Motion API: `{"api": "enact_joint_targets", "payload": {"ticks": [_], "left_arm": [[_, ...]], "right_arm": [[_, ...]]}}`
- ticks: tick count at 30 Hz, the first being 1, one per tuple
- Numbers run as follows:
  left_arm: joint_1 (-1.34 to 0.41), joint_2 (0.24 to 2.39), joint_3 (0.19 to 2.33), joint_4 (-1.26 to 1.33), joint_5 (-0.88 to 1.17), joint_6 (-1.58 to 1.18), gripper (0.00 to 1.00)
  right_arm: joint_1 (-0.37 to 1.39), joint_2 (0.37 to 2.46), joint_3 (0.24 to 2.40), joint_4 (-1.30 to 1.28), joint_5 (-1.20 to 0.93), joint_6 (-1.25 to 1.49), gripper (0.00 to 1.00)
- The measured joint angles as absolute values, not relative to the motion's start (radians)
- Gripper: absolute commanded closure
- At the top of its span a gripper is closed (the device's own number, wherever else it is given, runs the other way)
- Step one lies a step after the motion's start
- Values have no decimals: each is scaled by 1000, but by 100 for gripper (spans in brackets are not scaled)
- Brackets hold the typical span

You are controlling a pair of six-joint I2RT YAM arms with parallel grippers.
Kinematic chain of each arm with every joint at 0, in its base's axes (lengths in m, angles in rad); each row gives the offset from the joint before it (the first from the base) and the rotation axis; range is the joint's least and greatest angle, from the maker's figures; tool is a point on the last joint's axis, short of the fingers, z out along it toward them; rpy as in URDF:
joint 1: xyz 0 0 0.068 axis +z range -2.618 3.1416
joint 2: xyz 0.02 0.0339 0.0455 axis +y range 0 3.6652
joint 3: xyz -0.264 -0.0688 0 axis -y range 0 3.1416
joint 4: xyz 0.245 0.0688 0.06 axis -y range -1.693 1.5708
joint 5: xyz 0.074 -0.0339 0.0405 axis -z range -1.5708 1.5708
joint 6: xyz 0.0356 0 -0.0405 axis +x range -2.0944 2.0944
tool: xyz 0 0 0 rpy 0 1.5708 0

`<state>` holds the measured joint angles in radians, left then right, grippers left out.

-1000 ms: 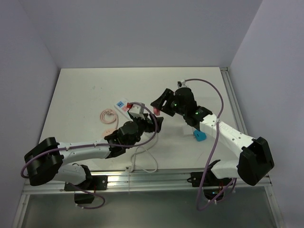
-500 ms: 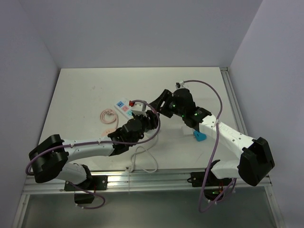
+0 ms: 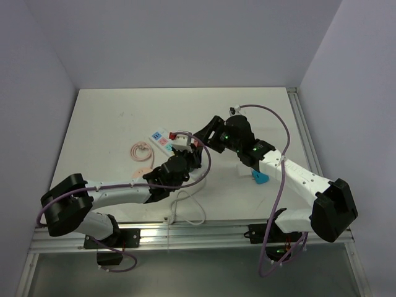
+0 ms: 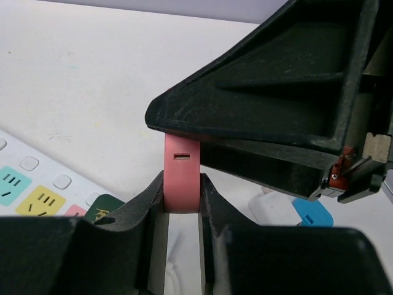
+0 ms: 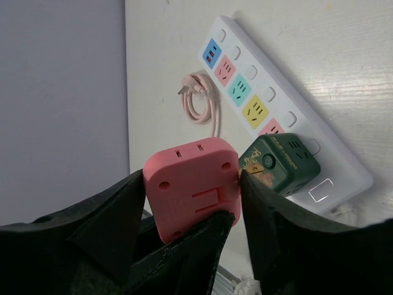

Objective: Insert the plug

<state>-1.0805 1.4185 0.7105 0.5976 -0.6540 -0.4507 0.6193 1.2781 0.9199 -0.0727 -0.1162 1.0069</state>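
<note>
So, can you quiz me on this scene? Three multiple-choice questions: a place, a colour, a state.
1. Where is the green adapter? A on the power strip; B in a gripper; C on bare table.
2. What colour is the plug in the right gripper? A blue; B pink; C yellow.
3. The left gripper is: A wide open; B shut on that plug; C out of view.
Answers: A, it sits on the strip; B, the block it holds is pink; B, its fingers pinch the plug's edge.

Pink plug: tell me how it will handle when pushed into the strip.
The pink plug looks rigid: its boxy shell holds shape in the right end effector. Smooth faces may slip; rounded corners could let it twist.
</note>
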Motion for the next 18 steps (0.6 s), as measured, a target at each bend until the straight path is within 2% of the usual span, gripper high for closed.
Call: {"api": "enact_joint_targets", "payload": {"ticks": [1, 7, 11, 18], "left_arm": [[-1081, 1419, 708, 602, -654, -449, 100], [-1058, 1417, 695, 607, -665, -454, 100], [-1037, 1384, 665, 591, -662, -457, 100], [-1008, 1200, 584, 523, -652, -479, 100]], "right_arm": [[619, 1278, 920, -73, -117, 1007, 21], [622, 1278, 920, -83, -128, 1005, 7], [616, 1277, 920, -98, -128, 1000, 2], [576, 1217, 907, -93, -124, 976, 2]]}}
